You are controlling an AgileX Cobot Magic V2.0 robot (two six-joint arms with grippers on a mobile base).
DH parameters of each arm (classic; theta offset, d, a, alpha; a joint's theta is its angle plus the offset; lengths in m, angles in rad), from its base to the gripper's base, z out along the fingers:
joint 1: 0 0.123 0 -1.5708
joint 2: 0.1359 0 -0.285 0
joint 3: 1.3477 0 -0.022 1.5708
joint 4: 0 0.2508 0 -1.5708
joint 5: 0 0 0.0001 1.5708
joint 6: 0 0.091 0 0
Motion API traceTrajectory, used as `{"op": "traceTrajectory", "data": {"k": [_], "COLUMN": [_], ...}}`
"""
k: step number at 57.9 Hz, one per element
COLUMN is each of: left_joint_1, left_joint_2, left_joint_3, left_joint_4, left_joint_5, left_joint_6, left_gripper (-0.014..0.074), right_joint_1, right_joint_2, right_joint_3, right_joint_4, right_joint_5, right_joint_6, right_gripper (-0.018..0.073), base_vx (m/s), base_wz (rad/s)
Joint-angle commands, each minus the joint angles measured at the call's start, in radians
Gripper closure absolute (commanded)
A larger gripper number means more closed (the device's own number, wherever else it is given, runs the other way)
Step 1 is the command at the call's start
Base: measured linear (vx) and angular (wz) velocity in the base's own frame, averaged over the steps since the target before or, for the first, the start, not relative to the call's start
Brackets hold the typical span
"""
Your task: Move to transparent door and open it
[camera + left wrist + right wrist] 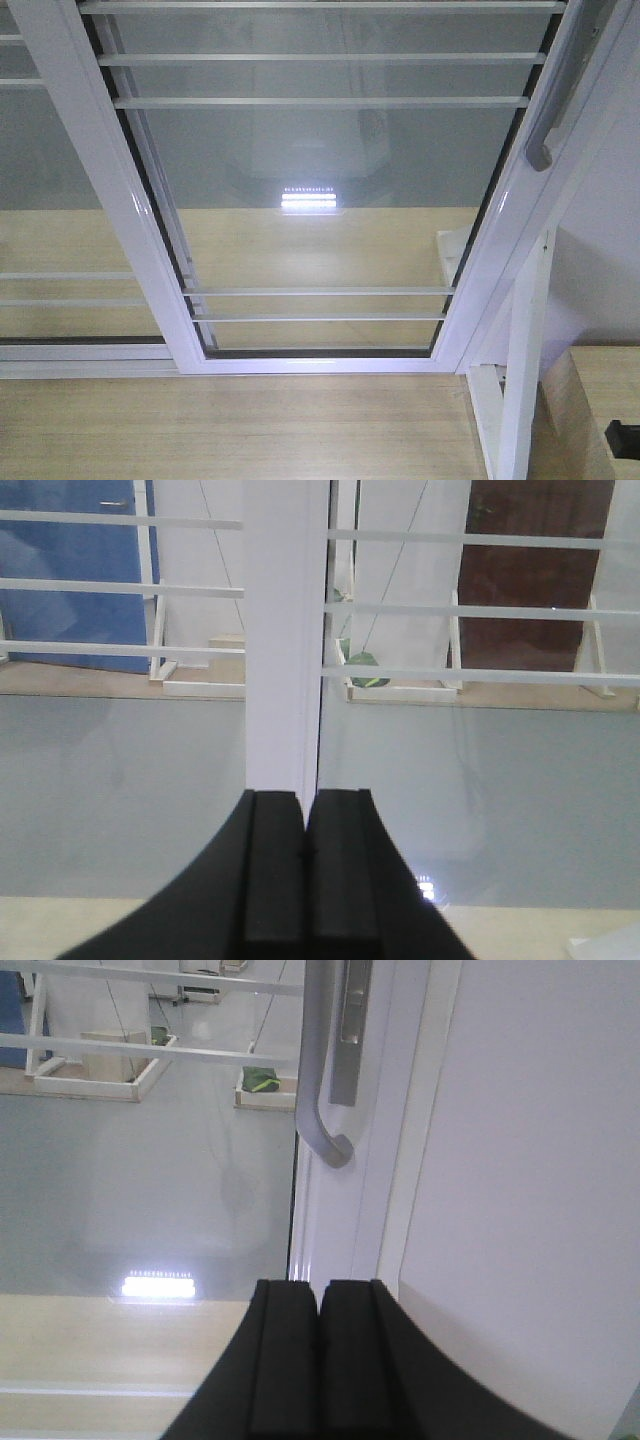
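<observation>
"Transparent door [320, 190]: where does it stand?"

"Straight ahead, filling the front view. Its bottom rail is down at the wooden floor [230, 430], and thin white bars [320, 58] cross the glass."

"And the arms?"

"Both point forward at it. The left pincer [305, 802] has its pads pressed together on nothing and is aimed at a white stile [285, 630]. The right pincer [320, 1288] is likewise closed and empty."

"The handle?"

"The curved grey pull handle [318, 1090] sits on the door's right stile. It is above and ahead of the right pincer, not touching it."
</observation>
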State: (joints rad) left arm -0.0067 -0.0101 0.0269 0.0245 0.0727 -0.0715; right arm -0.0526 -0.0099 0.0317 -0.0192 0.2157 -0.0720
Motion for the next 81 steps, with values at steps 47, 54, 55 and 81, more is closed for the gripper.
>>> {"op": "traceTrajectory", "data": {"k": [47, 54, 55, 81], "left_joint_1": [-0.004, -0.004, -0.004, -0.004], "left_joint_2": [0.028, 0.028, 0.028, 0.056], "left_joint_3": [0.026, 0.022, 0.022, -0.161], "left_joint_4": [-0.009, -0.009, -0.009, -0.009], "left_joint_5": [-0.073, -0.097, -0.102, -0.342], "left_joint_6": [-0.010, -0.010, -0.010, -0.017], "left_gripper": [0.0599, 0.0599, 0.0599, 0.0599], "right_joint_1": [-0.004, -0.004, -0.004, -0.004], "right_joint_2": [-0.003, -0.003, -0.003, -0.002], "right_joint_3": [0.012, 0.012, 0.012, -0.142], "right_joint_4": [-0.155, -0.163, -0.163, -0.174], "right_joint_5": [-0.111, -0.243, -0.261, -0.750], "right_joint_6": [-0.154, -0.163, -0.163, 0.055], "right_gripper": [0.0564, 0.0564, 0.0564, 0.0564], "base_vx": [0.00, 0.00, 0.00, 0.00], "base_wz": [0.00, 0.00, 0.00, 0.00]}}
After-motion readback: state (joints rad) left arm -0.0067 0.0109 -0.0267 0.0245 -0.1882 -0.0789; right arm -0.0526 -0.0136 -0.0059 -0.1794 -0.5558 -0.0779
